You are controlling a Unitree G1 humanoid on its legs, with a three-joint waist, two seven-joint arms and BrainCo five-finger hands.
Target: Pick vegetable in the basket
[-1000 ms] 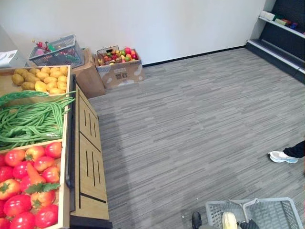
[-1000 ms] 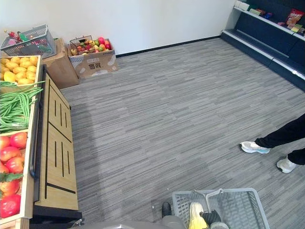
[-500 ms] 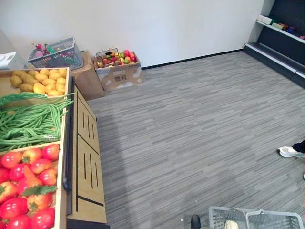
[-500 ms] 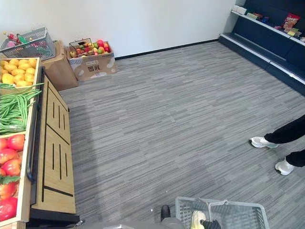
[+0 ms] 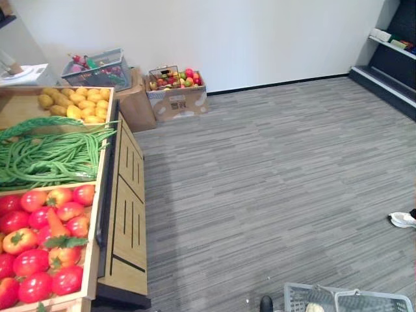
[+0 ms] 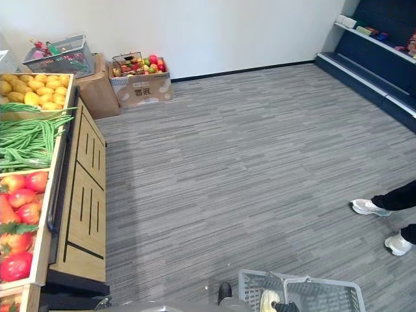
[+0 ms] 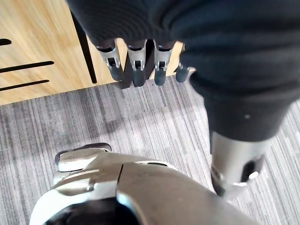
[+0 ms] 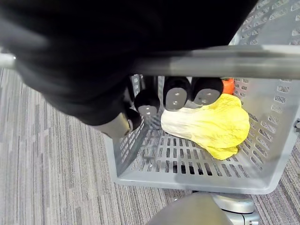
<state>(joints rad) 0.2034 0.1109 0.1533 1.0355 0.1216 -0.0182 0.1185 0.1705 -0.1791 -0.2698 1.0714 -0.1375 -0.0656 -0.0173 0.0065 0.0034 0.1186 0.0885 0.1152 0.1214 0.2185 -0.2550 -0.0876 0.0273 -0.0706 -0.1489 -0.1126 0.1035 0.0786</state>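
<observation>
Grey plastic basket (image 8: 154, 180) hangs from the right hand (image 8: 178, 96), whose fingers are curled round the basket handle (image 8: 262, 65). Inside lies one yellow-white cabbage (image 8: 211, 124). Behind it peeks one orange thing (image 8: 228, 86), too hidden to name. So I think the job is partly done: some food is in, and more can be picked. The left hand (image 7: 136, 56) hangs near the wooden stand (image 5: 127, 214), fingers straight and loose, holding nothing. The stand has three bins: one of red tomatoes (image 5: 39, 260), one of green beans (image 5: 45, 156), one of yellow potatoes (image 5: 71, 104). One carrot (image 5: 55, 224) lies among the tomatoes. Two shoes (image 6: 370, 207) of a person show well apart from the stand.
</observation>
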